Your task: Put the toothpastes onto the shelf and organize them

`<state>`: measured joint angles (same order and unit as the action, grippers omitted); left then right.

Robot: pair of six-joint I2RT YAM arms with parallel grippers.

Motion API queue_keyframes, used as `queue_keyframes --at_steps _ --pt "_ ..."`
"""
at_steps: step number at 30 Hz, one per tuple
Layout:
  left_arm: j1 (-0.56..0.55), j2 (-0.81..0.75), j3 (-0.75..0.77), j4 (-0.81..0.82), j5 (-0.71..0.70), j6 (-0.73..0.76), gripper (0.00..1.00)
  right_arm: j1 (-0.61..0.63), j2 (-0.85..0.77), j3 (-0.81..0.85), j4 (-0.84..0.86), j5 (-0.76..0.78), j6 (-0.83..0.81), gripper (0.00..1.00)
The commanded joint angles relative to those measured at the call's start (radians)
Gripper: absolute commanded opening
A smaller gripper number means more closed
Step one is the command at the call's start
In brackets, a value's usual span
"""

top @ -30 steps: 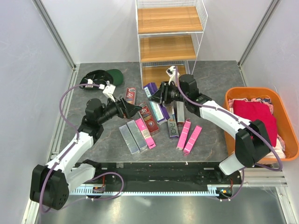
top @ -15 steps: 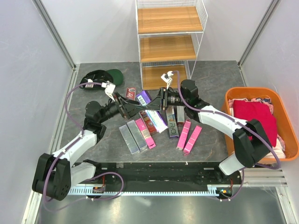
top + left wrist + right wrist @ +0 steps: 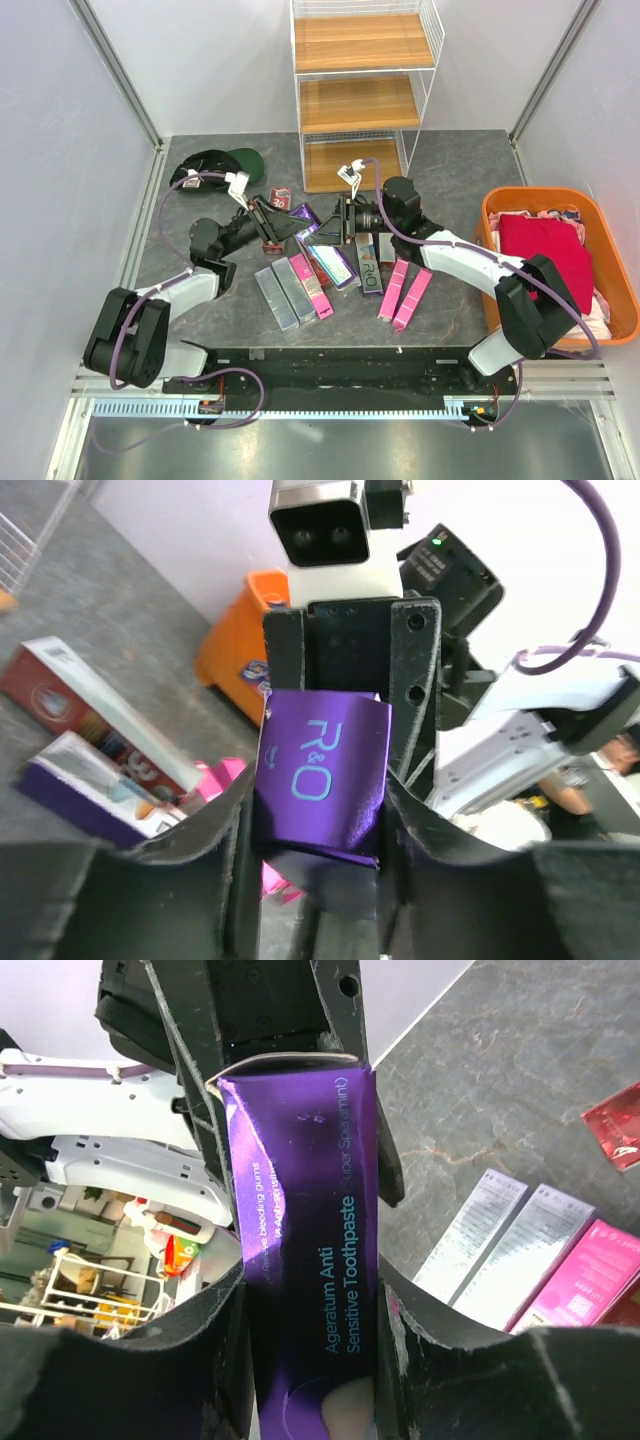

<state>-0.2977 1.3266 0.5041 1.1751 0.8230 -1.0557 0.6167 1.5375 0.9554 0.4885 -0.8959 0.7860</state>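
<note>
Between the two arms, just in front of the shelf, a purple carton is clamped at one end and near its middle. The left gripper has closed on the end printed "R&O", and the right gripper pinches the carton near its middle. Along the carton's side runs "Ageratum Anti Sensitive Toothpaste", with "Super Spearmint" in smaller letters. Below, on the grey table, a lying purple-edged box also shows "R&O", beside two pink cartons. Two silver-grey cartons lie nearer the left arm.
</note>
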Motion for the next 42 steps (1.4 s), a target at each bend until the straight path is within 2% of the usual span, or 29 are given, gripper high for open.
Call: queue_keyframes --at_steps 1,3,8,11,14,23,26,31,35,42 --pt "0.003 0.046 0.025 0.192 0.010 -0.081 0.14 0.014 -0.007 0.019 0.067 -0.023 0.024 0.46" --pt "0.008 0.045 0.022 0.196 0.004 -0.089 0.09 0.014 -0.007 0.029 0.026 0.018 0.004 0.55" --pt "0.046 0.005 0.016 0.163 -0.039 -0.104 0.07 0.009 -0.048 0.034 -0.033 0.135 -0.016 0.81" --pt "0.086 -0.021 0.013 0.140 -0.053 -0.124 0.07 0.002 -0.103 0.017 -0.054 0.231 -0.019 0.92" --pt "0.129 -0.047 0.002 0.132 -0.065 -0.156 0.07 -0.008 -0.183 -0.021 -0.053 0.331 -0.018 0.98" --pt "0.229 -0.092 -0.075 0.205 -0.117 -0.266 0.06 -0.014 -0.404 -0.233 -0.007 0.552 0.038 0.98" --pt "0.242 -0.101 -0.081 0.207 -0.119 -0.280 0.05 -0.014 -0.441 -0.276 0.018 0.561 0.061 0.98" --pt "0.247 -0.106 -0.075 0.218 -0.113 -0.297 0.05 -0.006 -0.424 -0.317 0.071 0.508 0.104 0.98" --pt "0.252 -0.106 -0.070 0.219 -0.104 -0.309 0.05 0.023 -0.399 -0.362 0.211 0.469 0.139 0.98" --pt "0.253 -0.107 -0.073 0.230 -0.104 -0.325 0.05 0.066 -0.341 -0.360 0.239 0.473 0.134 0.96"
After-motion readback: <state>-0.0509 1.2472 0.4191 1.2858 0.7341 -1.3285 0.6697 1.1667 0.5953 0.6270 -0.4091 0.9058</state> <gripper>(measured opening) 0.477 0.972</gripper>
